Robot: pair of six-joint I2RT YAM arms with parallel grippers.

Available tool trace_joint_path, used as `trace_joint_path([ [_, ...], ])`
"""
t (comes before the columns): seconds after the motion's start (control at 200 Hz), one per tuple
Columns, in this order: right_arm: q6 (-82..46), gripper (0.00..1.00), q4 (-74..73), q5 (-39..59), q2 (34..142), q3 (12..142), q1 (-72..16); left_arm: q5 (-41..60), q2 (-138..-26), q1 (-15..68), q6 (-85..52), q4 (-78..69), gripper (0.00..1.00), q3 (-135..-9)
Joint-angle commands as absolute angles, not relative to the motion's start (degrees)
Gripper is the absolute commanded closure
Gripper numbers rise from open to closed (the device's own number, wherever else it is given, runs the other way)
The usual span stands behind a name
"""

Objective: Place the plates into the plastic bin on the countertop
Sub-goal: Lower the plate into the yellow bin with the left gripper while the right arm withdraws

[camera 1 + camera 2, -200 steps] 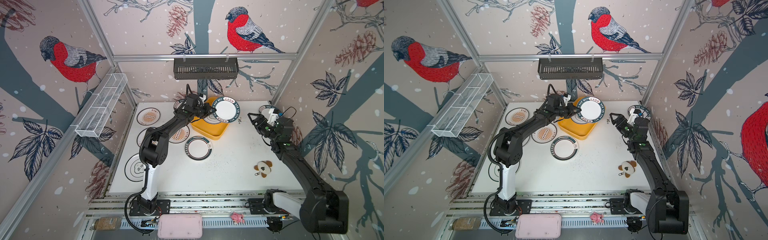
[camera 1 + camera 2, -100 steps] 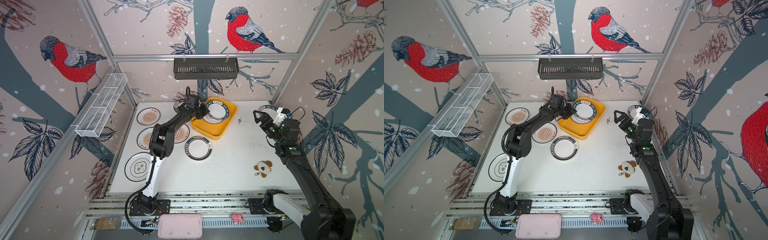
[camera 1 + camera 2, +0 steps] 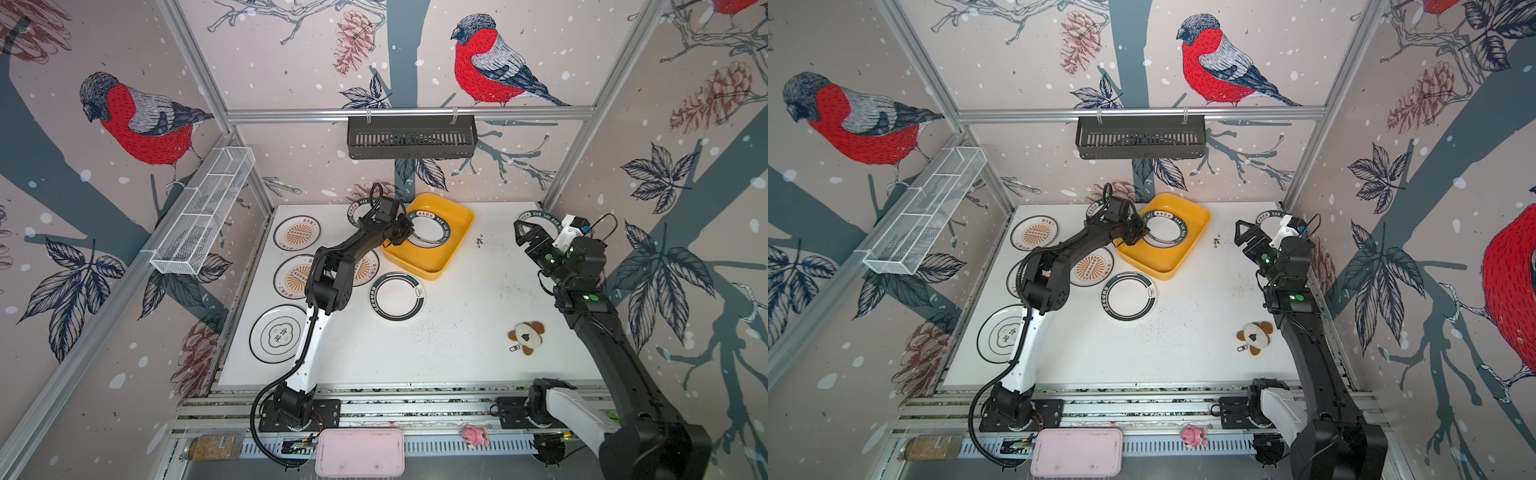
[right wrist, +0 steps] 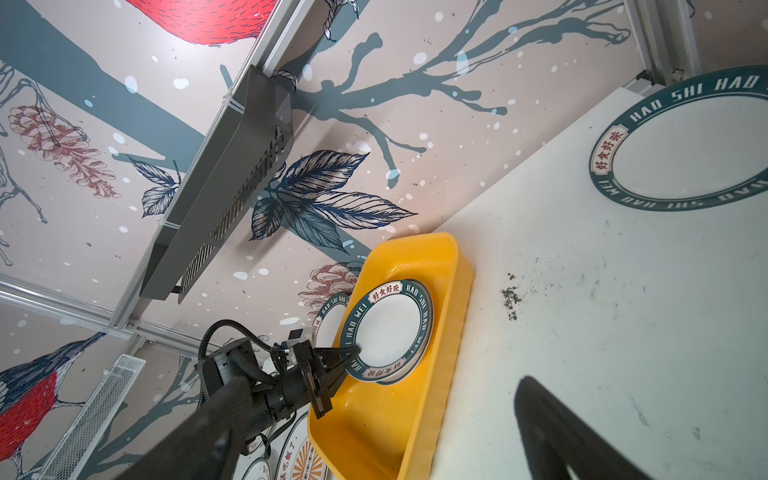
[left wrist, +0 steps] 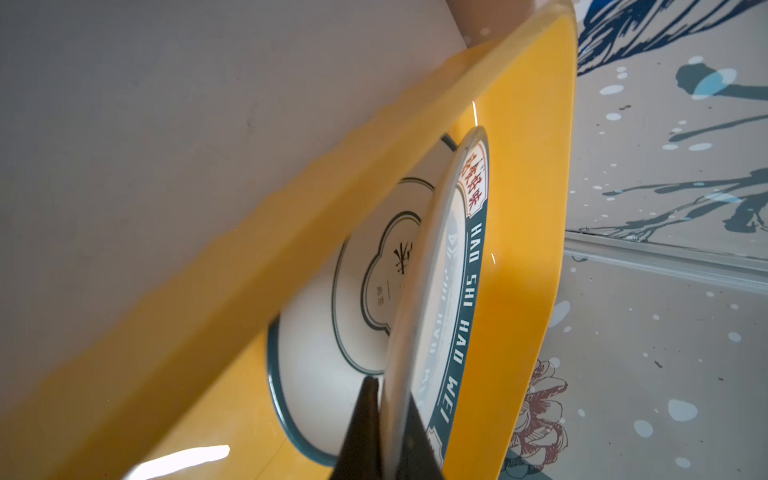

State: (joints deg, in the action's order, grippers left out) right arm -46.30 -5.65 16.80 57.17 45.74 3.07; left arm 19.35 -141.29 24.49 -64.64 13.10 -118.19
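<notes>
The yellow plastic bin (image 3: 451, 266) (image 3: 1183, 266) (image 5: 523, 208) (image 4: 432, 399) stands at the back middle of the white countertop (image 3: 457, 332). My left gripper (image 3: 405, 232) (image 3: 1140, 235) (image 5: 390, 399) is shut on the rim of a green-rimmed plate (image 3: 430, 230) (image 3: 1167, 230) (image 5: 465, 291) (image 4: 395, 328), held tilted inside the bin above a black-ringed plate (image 5: 324, 324) lying there. My right gripper (image 3: 525, 235) (image 3: 1246, 235) hangs open and empty at the back right, over another green-rimmed plate (image 3: 540, 218) (image 4: 690, 158).
Several more plates lie on the left half: sunburst ones (image 3: 297, 233) (image 3: 291, 276), a black-ringed one (image 3: 278, 334), a green-rimmed one (image 3: 397, 296). A plush keychain (image 3: 525, 336) lies at the right. A black slotted basket (image 3: 411, 137) and a wire rack (image 3: 203, 220) hang on the walls.
My left gripper has brought the held plate down from above the bin to low inside it. My right gripper has opened wider and drifted slightly to the right.
</notes>
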Motion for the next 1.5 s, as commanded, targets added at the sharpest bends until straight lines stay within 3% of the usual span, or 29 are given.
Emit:
trace_joint_path([
  [0.0,-45.3,0.00,-6.4,17.3,57.4,46.4,3.2,18.9,-142.6,24.4,-66.3,11.8,1.00,-120.6],
  [0.14,-45.0,0.00,-5.9,17.7,58.1,46.7,3.6,19.2,-143.6,24.4,-66.6,12.0,0.92,-121.3],
  [0.31,-45.3,0.00,-6.4,18.5,59.3,46.6,3.9,19.3,-143.3,24.5,-65.9,13.4,0.63,-121.1],
  [0.485,-46.0,0.00,-7.2,19.1,60.8,46.6,4.0,18.9,-142.2,25.1,-64.2,14.8,0.50,-120.9],
  [0.615,-46.7,0.00,-7.2,18.7,62.0,46.3,4.0,18.6,-142.3,25.5,-61.5,18.1,0.35,-122.7],
  [1.041,-56.1,0.00,-12.8,18.6,68.8,42.8,6.3,14.5,-138.9,26.9,-47.7,28.9,0.12,-126.0],
  [1.251,-57.9,0.00,-14.9,18.1,74.8,44.2,8.0,13.3,-133.9,26.9,-39.2,33.2,0.06,-125.9],
  [1.496,-58.6,0.00,-20.9,15.8,82.9,46.8,9.0,20.8,-119.3,26.3,-32.2,19.2,0.04,-109.2],
])
